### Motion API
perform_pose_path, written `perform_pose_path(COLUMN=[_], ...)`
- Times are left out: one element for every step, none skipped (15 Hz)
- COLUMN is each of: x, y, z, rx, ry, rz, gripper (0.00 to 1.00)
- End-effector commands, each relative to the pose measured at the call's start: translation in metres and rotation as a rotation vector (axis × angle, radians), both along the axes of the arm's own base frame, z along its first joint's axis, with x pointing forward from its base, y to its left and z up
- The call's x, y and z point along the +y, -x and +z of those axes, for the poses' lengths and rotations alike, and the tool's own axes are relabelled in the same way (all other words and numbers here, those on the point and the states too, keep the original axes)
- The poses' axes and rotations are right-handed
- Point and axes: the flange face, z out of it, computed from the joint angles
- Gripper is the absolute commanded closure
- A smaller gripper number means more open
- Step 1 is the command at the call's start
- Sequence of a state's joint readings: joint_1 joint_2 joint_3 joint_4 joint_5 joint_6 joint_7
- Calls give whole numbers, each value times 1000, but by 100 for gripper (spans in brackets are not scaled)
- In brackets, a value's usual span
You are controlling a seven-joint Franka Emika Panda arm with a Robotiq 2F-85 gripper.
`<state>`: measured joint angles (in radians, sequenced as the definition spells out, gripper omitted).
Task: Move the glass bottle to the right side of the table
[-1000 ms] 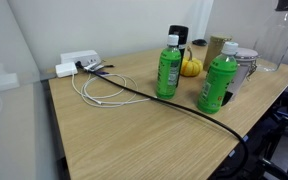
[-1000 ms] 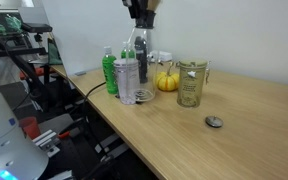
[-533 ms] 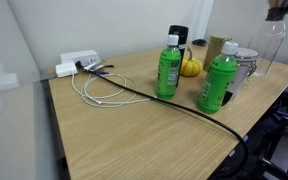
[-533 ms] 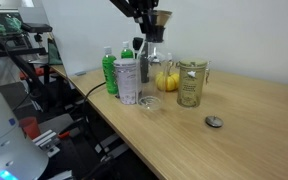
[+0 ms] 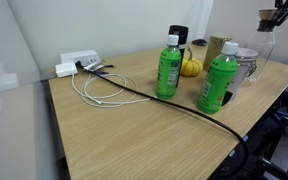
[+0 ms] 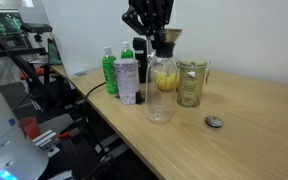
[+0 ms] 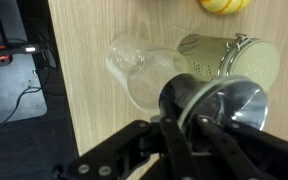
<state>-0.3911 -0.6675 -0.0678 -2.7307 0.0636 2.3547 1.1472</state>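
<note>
Plainly — one glass bottle (image 6: 162,92), one claw (image 6: 161,37).

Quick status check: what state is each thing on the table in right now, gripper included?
gripper: shut on the glass bottle's collar.
glass bottle: upright, looks empty, held at its top.
green bottles: both upright, white caps on.
metal canister: upright, lid on.
white cable: loosely coiled, lying on the table.

Both exterior views face the table (image 5: 134,140) (image 6: 254,130) from opposite sides; wrist view looks down.
</note>
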Motion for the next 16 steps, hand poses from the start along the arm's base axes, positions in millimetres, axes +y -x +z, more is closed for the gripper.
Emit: perform_pose_path(x=[-10, -11, -12, -12, -12, -12, -12, -11, -11, -11, -11, -11, -11, -11, -10, -10], y=[-1, -1, -1, -1, -1, -1, -1, -1, -1, -1, -1, -1, -1, -1, -1, -1], z=[-5, -6, -8, -10, -11, -11, -12, -12, -13, -13, -13, -14, -13, -13, -13, -13], rx=[-14, -9, -3, 1, 5, 8, 11, 13, 15, 17, 18, 19, 18, 19, 19, 19], ry=[-2, -3, -5, -9, -12, -10, -11, -11, -11, -10, -9, -9, -7, -7, -6, -6], rz=[-14, -14, -14, -13, -12, -10, -8, -4, -2, -1, 0, 1, 2, 4, 6, 9], gripper=[96, 96, 96, 96, 96, 96, 96, 96, 96, 96, 69, 59, 53, 47, 46, 40])
